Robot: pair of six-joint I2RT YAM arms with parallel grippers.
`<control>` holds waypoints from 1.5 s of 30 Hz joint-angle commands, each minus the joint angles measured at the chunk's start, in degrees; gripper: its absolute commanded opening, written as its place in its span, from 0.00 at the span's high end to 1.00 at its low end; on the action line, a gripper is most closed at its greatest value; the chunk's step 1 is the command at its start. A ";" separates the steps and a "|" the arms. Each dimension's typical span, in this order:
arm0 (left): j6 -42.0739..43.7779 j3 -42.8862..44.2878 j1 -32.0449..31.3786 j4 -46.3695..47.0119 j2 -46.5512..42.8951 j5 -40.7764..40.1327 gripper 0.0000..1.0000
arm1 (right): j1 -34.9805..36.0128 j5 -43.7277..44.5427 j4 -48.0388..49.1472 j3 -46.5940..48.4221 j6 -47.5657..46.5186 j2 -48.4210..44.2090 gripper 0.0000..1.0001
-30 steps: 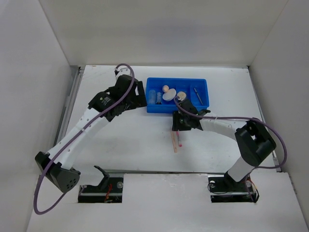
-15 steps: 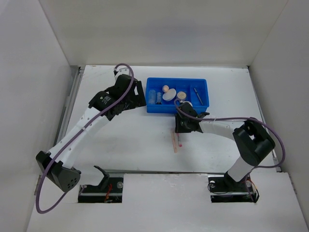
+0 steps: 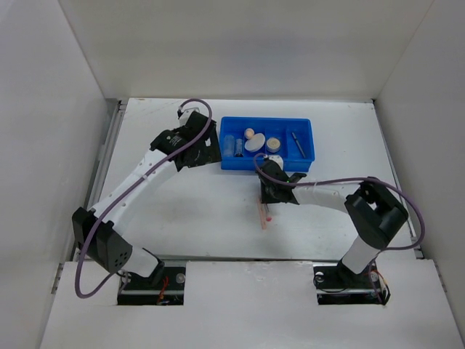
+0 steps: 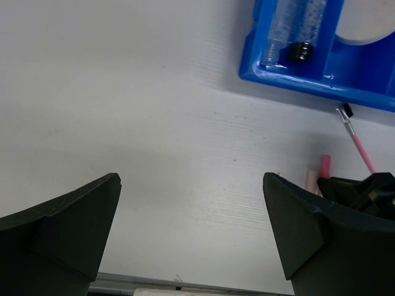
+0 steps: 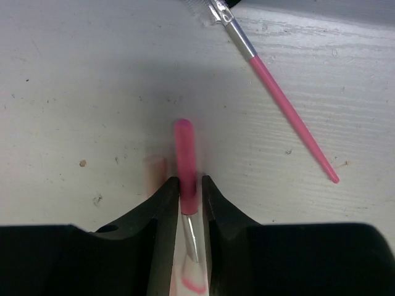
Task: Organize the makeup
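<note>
The blue tray (image 3: pixel 305 156) holds a clear tube (image 3: pixel 229 143), a peach sponge (image 3: pixel 250 134), a cream puff (image 3: pixel 254 144), a beige compact (image 3: pixel 273 144) and a dark pencil (image 3: pixel 298 144). My right gripper (image 3: pixel 267 192) is low on the table in front of the tray. In the right wrist view it (image 5: pixel 187 180) is shut on a pink pencil-like brush (image 5: pixel 185 154). A peach pencil (image 5: pixel 154 169) lies right beside it, and a thin pink brush (image 5: pixel 284 105) lies apart. My left gripper (image 4: pixel 191 179) is open and empty, left of the tray.
The left wrist view shows the tray's near corner (image 4: pixel 253 71) with the clear tube (image 4: pixel 296 21) and a small black cylinder (image 4: pixel 300 50). White walls enclose the table on three sides. The table's near edge (image 4: pixel 185 285) lies below the left fingers.
My right gripper has slid a little left and toward the near edge, over the pencils. The left arm has swung and its gripper has shifted slightly toward the tray.
</note>
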 commanded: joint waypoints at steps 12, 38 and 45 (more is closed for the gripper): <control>-0.32 -1.55 3.26 0.46 -0.52 1.02 0.00 | 1.07 9.89 -15.91 7.58 2.54 -9.40 0.90; 1.26 -0.93 4.31 -1.83 -2.63 2.08 0.00 | -24.67 12.98 -16.20 51.08 -13.01 14.75 0.88; 1.26 -0.93 4.31 -2.35 -2.11 3.13 0.00 | -27.31 11.22 -16.20 54.95 -14.16 20.21 0.76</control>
